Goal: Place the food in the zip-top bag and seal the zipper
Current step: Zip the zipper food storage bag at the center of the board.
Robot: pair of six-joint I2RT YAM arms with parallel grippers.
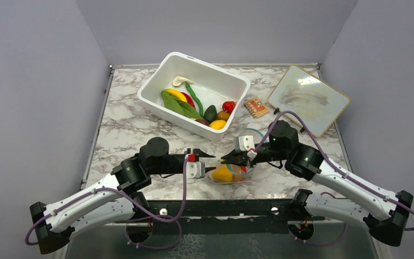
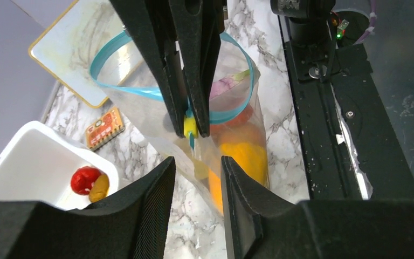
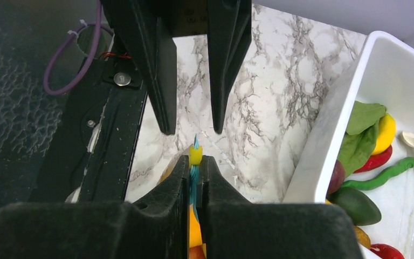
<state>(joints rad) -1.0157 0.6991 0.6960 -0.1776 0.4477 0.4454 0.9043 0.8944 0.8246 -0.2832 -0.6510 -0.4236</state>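
Observation:
The clear zip-top bag (image 1: 232, 174) stands on the marble table near the front edge, with orange and red food (image 2: 245, 156) inside. Its blue zipper (image 2: 232, 113) loops open at the mouth. My right gripper (image 3: 195, 162) is shut on one end of the zipper at its yellow slider (image 3: 195, 155); it also shows in the top view (image 1: 225, 159). My left gripper (image 2: 197, 164) is open, its fingers empty and just short of the slider, and it faces the right gripper (image 1: 222, 159). More food (image 1: 188, 105) lies in the white tub.
The white tub (image 1: 205, 62) stands at the back centre, and its rim shows in the right wrist view (image 3: 329, 135). A small orange patterned packet (image 1: 256, 107) lies to its right. A framed whiteboard (image 1: 308, 99) lies at the back right. The black base rail (image 1: 221, 208) runs along the front edge.

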